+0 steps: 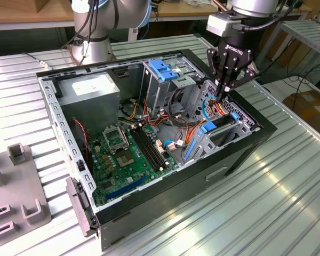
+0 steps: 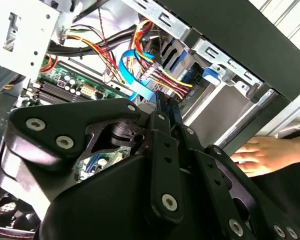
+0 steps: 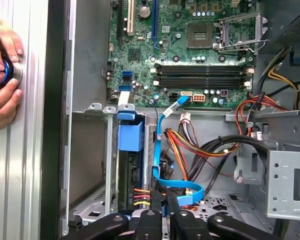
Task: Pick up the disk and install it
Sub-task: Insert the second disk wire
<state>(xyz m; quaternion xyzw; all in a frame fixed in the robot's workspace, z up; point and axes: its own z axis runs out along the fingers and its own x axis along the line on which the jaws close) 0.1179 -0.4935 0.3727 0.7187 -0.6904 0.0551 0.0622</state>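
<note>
The disk [image 1: 223,124] lies in the low metal bay at the exterior view's right end of the open computer case [image 1: 240,154], its blue rails at both ends. In the first wrist view the disk [image 3: 132,172] is a dark slab under a blue tab. My gripper [image 1: 222,95] points down into the case just behind that bay, fingers shut together. In both wrist views the gripper tips [image 3: 162,200] [image 2: 162,99] press among the blue data cable [image 3: 160,150] and the red, yellow and black wires at the disk's end. I cannot tell whether they pinch a connector.
A grey power-supply box [image 1: 90,90] and a tall cage with a blue handle [image 1: 162,69] stand at the case's far side, the green motherboard [image 1: 128,154] in front of them. A person's hand [image 3: 2,75] rests on a round button outside the case. A grey fixture [image 1: 16,197] sits on the table.
</note>
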